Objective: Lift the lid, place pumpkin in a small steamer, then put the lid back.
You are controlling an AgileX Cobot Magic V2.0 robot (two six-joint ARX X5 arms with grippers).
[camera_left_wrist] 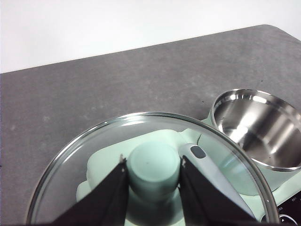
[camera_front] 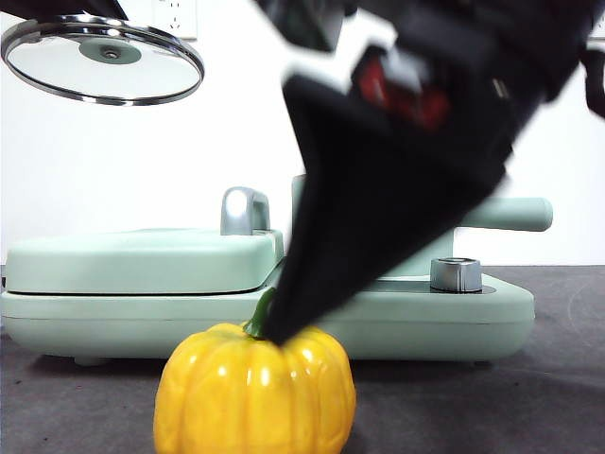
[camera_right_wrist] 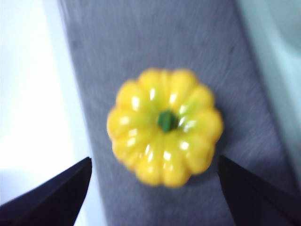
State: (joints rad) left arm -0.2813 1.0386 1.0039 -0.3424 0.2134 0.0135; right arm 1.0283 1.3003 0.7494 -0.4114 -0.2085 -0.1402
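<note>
The yellow pumpkin with its green stem sits on the dark table close to the front camera. My right gripper reaches down over it, open; in the right wrist view its jaws stand wide on either side of the pumpkin without touching it, and the picture is blurred. My left gripper is shut on the mint knob of the glass lid, and the lid hangs high at the left. The small steamer stands uncovered with its steel inside bare. In the front view only its handle and parts of its mint body show.
A wide mint appliance base with a silver dial stands behind the pumpkin. Its flat griddle cover with a chrome handle takes the left half. The table edge runs near the pumpkin in the right wrist view.
</note>
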